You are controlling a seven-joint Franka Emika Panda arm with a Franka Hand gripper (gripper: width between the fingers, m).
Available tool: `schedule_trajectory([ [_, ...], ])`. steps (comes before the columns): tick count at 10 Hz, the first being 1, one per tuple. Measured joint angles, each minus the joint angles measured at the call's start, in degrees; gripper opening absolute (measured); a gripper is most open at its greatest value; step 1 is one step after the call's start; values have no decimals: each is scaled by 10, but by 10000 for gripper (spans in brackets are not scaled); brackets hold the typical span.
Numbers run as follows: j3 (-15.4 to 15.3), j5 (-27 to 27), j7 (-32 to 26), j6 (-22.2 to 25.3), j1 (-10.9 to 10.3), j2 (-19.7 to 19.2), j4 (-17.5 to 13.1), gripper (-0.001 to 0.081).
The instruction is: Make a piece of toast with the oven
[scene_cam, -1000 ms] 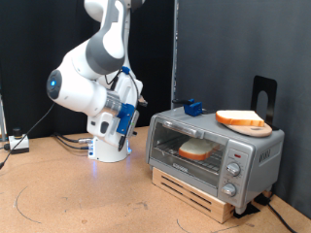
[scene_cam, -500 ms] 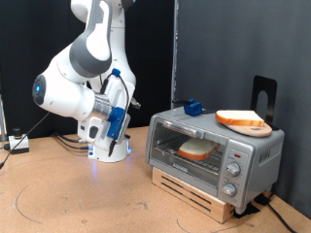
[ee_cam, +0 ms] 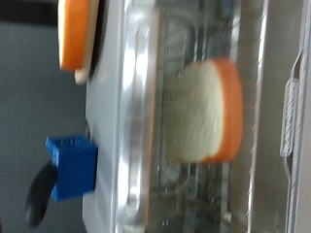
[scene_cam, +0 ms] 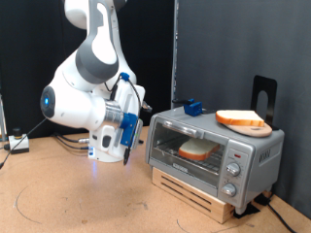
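Observation:
The silver oven (scene_cam: 255,149) stands on the exterior view's right with its glass door shut. The piece of toast (scene_cam: 195,149) lies on the rack inside and shows through the glass, pale-faced with a golden crust. The wrist view looks through the door at the toast (ee_cam: 204,112), with the oven's grey bar handle (ee_cam: 290,107) beside it. My gripper (scene_cam: 139,100) hangs just off the oven's left side, near its top corner, touching nothing that I can see. Its fingers do not show in the wrist view.
A flat, pale slice with an orange-brown crust (scene_cam: 243,119) lies on the oven's top, with a small blue block (scene_cam: 192,107) at the top's far left. The oven sits on a wooden pallet (scene_cam: 194,194). A black stand (scene_cam: 262,95) rises behind it. Cables lie at the left (scene_cam: 19,144).
The arm has moved level towards the oven; the hand now sits closer to the oven's left side. The oven and toast have not moved.

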State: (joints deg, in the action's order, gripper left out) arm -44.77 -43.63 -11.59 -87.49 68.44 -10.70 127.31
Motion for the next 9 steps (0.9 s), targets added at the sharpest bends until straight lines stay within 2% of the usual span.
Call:
schedule_trajectory([
  [3, 0, -19, 46, -65, -17, -56, -34, 809],
  [5, 0, 0, 46, -48, -18, -59, -39, 809],
  [6, 0, 17, 46, -35, -25, -72, -57, 809],
  [9, 0, 39, 75, -47, -65, -134, -116, 809],
])
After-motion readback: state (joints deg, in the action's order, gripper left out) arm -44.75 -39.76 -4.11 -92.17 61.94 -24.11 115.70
